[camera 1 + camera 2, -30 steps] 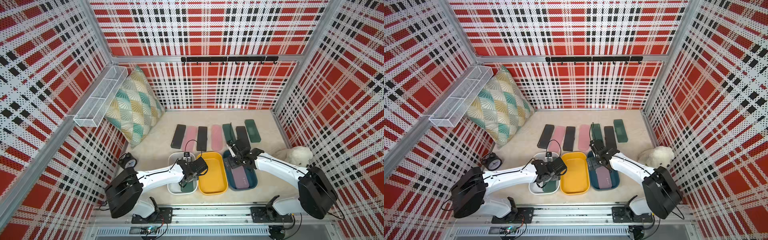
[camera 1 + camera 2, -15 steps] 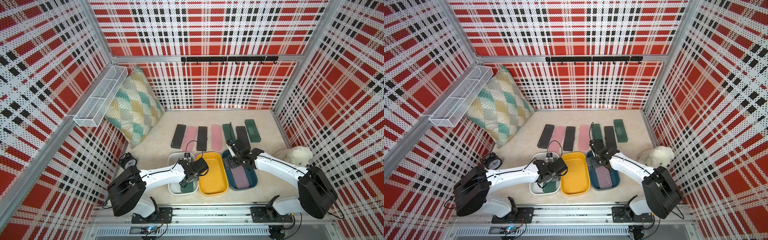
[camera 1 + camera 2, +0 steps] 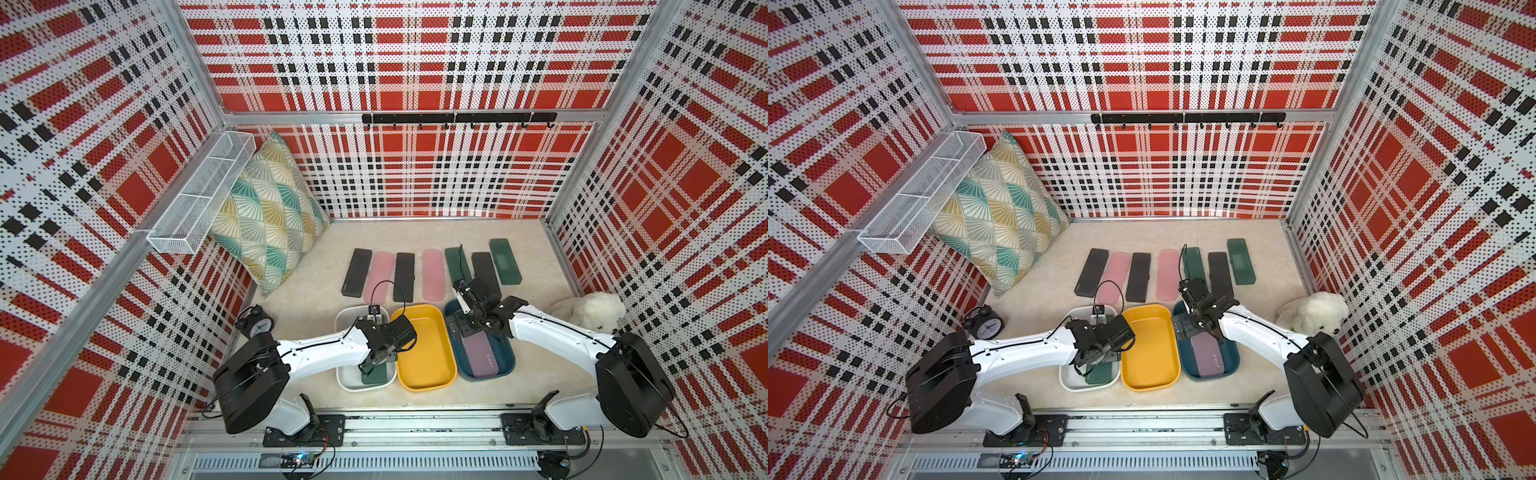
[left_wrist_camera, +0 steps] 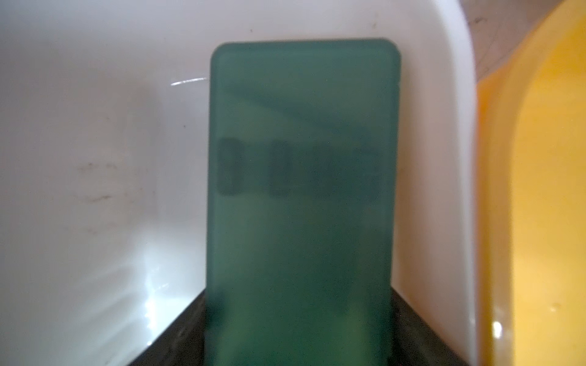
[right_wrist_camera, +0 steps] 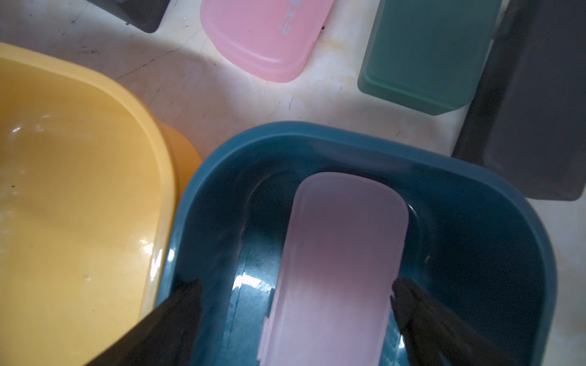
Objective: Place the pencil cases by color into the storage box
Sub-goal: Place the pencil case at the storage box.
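1. Squarely between the fingers of the left gripper point(image 4: 298, 294) sits a dark green pencil case point(image 4: 302, 158). The jaws stand partly open and clamp it across its width, though the wrist picture is blurred, so the contact only seems firm.
2. Its long axis runs straight ahead of the fingertips, along the white tub point(image 4: 79, 95), with its free end close to the tub's end wall. Whether it lies flat I cannot tell.
3. Just beside that gripper stands the yellow tub point(image 3: 424, 353).
4. On the yellow tub's other side, the right gripper point(image 5: 296, 282) hangs fully open over the blue tub point(image 5: 475, 196), gripping nothing. A pink pencil case point(image 5: 342, 247) lies on the tub floor between its fingers, lengthwise ahead of them.
5. Beyond the right gripper's fingertips, a row of seven loose cases point(image 3: 433, 274) lies side by side: black, pink, black, pink, green, black, green.
6. All rest on a cream mat point(image 3: 332, 257) inside red, black and white plaid walls point(image 3: 415, 174). A cushion point(image 3: 266, 224), wire basket point(image 3: 199, 195) and alarm clock point(image 3: 257, 324) sit out past the left gripper, and a white plush toy point(image 3: 594, 316) past the right.
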You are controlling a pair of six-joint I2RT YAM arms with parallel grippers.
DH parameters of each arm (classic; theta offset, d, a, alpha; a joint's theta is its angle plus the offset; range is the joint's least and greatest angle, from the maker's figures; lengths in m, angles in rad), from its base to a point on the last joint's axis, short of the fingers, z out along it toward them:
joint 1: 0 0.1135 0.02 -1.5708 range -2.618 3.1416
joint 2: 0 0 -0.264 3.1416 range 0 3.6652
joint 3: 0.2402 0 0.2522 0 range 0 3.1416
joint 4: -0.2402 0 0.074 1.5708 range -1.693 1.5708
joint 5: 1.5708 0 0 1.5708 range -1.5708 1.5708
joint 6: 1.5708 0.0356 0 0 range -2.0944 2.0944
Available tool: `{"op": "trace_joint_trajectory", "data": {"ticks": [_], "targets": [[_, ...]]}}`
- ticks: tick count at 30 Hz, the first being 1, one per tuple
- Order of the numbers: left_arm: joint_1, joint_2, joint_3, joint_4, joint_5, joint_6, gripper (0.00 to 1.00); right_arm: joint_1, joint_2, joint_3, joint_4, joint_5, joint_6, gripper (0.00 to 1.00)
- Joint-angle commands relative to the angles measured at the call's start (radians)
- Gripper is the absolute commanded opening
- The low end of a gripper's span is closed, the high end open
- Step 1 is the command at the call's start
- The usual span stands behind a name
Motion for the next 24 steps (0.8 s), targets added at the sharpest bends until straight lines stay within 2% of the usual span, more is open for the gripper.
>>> {"op": "trace_joint_trajectory", "data": {"ticks": [1, 9, 24], "targets": [[-0.01, -0.021, 0.022, 0.002, -0.027, -0.002, 0.7, 0.001, -0.013, 0.013, 0.008, -0.013, 0.001, 1.0], [-0.011, -0.025, 0.023, -0.008, -0.027, -0.001, 0.75, 0.001, -0.022, 0.012, 0.003, -0.009, 0.003, 1.0], [-0.011, -0.112, 0.037, -0.049, -0.026, -0.039, 0.74, 0.001, -0.026, 0.029, -0.016, -0.007, -0.005, 1.0]]}}
